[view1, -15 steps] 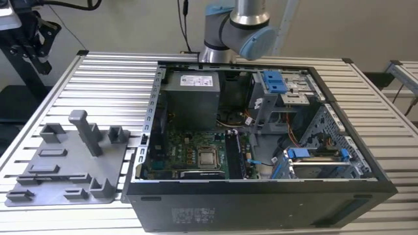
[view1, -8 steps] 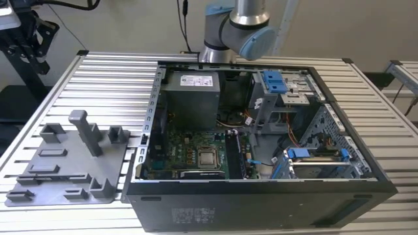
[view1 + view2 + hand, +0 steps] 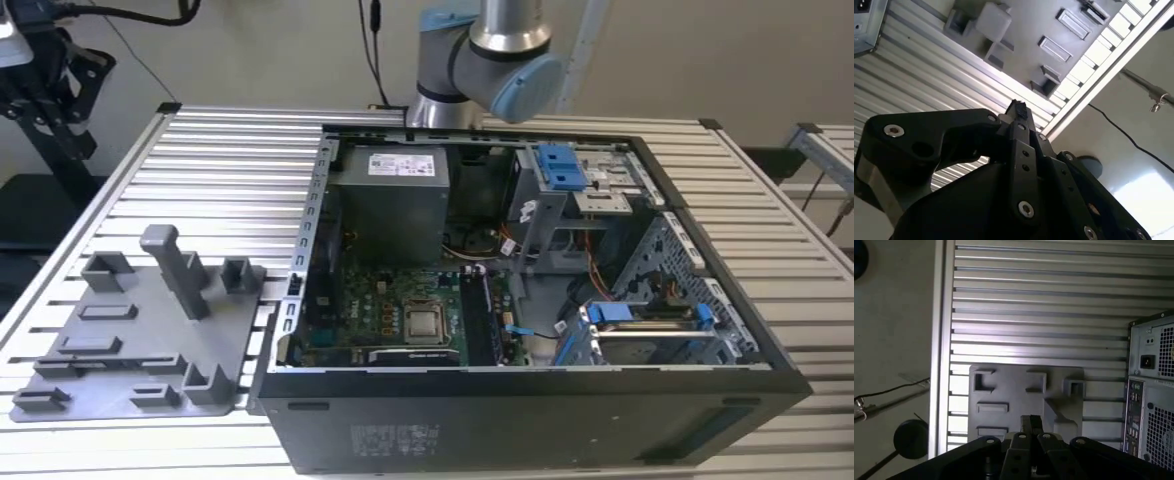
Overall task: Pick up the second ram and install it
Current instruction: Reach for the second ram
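A ribbed aluminium table point(image 3: 227, 160) carries an open computer case point(image 3: 534, 420) and a grey fixture tray point(image 3: 147, 330). The arm point(image 3: 487, 60) rises behind the case. In the first wrist view its gripper point(image 3: 1031, 421) hangs high above the tray, jaws together. The second ram point(image 3: 498, 312) stands edge-on in the tray's holders.

Ribbed metal table point(image 3: 227, 150), slats running across exterior view. Grey plate point(image 3: 134, 310) with moulded blocks point(image 3: 107, 268) and one upright post point(image 3: 171, 265) lies flat on it at exterior view's left. Open PC case point(image 3: 534, 425) lies on its side just beside plate, at exterior view's right.
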Available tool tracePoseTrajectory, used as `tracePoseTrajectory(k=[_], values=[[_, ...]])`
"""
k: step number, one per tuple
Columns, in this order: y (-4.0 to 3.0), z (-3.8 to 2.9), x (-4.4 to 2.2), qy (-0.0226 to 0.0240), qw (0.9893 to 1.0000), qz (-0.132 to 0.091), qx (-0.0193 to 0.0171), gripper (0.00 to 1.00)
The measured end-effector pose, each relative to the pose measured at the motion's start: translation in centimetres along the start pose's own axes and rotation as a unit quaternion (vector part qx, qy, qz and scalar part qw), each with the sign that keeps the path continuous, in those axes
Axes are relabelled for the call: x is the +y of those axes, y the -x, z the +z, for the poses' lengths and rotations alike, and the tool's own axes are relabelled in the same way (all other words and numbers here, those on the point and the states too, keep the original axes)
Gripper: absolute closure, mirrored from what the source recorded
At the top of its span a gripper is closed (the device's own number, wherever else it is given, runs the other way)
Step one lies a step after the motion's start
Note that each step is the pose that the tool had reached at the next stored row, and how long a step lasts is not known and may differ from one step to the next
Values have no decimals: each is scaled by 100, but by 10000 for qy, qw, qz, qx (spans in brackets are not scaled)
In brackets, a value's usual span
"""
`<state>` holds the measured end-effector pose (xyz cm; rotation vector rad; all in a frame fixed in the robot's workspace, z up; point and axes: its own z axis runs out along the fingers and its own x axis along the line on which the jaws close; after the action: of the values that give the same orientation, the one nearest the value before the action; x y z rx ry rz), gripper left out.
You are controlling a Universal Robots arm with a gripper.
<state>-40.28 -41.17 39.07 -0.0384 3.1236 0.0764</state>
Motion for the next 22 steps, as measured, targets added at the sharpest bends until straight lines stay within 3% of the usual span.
tracePoseTrajectory(k=[7, 22], values=[[-9, -2, -207, 0, 10000, 0, 1, 89], [-85, 7, -549, 0, 10000, 0, 0, 89]])
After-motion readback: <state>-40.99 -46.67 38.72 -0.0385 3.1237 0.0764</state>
